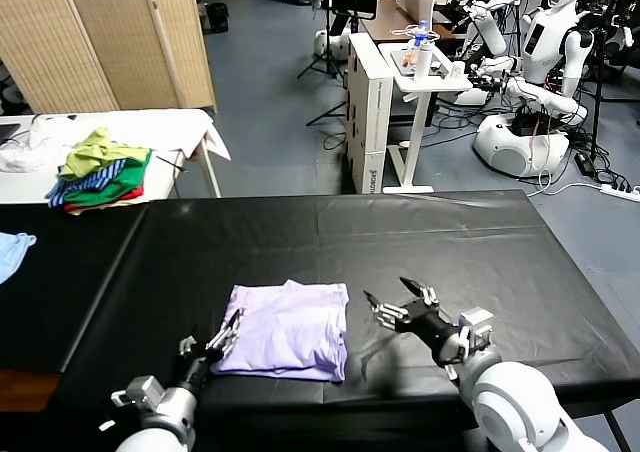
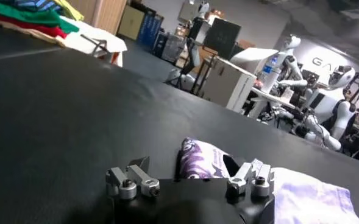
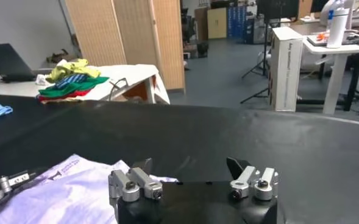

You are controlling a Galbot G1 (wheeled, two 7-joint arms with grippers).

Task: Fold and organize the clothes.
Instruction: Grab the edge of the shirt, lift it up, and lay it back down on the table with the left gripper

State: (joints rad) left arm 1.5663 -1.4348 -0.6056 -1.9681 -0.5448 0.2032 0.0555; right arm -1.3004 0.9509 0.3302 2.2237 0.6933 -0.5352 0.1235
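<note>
- The left hand (image 1: 228, 334) lay low at the desk's near edge, its fingers parted around the near left corner of the T-shirt (image 1: 288, 329); whether they pressed the cloth or only flanked it, I cannot tell; a purple-printed fold of fabric showed between the fingers in the left wrist view.
- The right hand (image 1: 390, 300) hovered just beside the T-shirt's right edge, fingers spread wide and holding nothing.
- The lavender T-shirt lay folded into a rough square near the middle of the desk's near edge, flat on the black desk (image 1: 450, 242).
- A light blue garment (image 1: 12, 250) lay at the desk's left edge.
- Beyond the far left corner, a pile of garments (image 1: 100, 170) in green, yellow and stripes sat on a white table (image 1: 180, 132).
</note>
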